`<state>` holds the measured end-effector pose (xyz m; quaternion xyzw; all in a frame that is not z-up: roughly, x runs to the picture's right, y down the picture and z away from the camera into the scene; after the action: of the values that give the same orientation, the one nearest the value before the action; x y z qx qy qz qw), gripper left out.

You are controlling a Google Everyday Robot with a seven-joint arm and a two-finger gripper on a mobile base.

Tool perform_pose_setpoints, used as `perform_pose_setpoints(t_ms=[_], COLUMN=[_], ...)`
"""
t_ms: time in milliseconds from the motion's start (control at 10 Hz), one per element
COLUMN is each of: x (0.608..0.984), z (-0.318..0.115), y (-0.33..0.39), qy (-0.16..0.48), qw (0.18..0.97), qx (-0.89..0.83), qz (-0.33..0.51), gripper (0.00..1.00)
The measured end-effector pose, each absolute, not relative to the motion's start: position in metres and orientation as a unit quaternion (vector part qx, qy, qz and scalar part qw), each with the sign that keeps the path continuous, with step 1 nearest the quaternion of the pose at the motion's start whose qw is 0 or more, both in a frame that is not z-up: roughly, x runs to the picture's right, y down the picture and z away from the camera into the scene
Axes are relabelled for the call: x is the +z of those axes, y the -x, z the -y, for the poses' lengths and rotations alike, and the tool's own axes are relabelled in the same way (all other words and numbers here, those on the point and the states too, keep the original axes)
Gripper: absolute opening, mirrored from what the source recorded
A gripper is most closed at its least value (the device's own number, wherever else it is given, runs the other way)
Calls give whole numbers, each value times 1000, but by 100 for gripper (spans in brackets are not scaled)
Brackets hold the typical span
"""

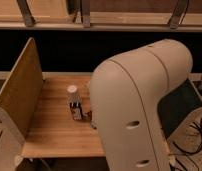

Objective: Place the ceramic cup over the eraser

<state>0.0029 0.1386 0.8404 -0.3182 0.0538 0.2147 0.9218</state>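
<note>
The ceramic cup (72, 90) is a small whitish cylinder standing upright on the wooden table (54, 130), near its middle. The eraser (75, 110) is a small dark block with a pale patch, right in front of the cup and touching or nearly touching it. My arm's large cream housing (144, 110) fills the right half of the view. My gripper (90, 116) is almost wholly hidden behind it. Only a small dark part shows at the housing's left edge, just right of the eraser.
A tall wooden side panel (19, 95) walls the table's left edge. A dark recess and a shelf rail (94, 22) run behind the table. Cables (194, 135) lie on the floor at the right.
</note>
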Motion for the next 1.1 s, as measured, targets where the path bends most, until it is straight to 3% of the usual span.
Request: perform_pose_setpoints(t_ms=[900, 1100], x=[841, 834], z=[-138, -110], y=[-3, -4], qy=[318, 294], qw=[922, 933], qx=[214, 199], qz=[-54, -59], gripper=[71, 71])
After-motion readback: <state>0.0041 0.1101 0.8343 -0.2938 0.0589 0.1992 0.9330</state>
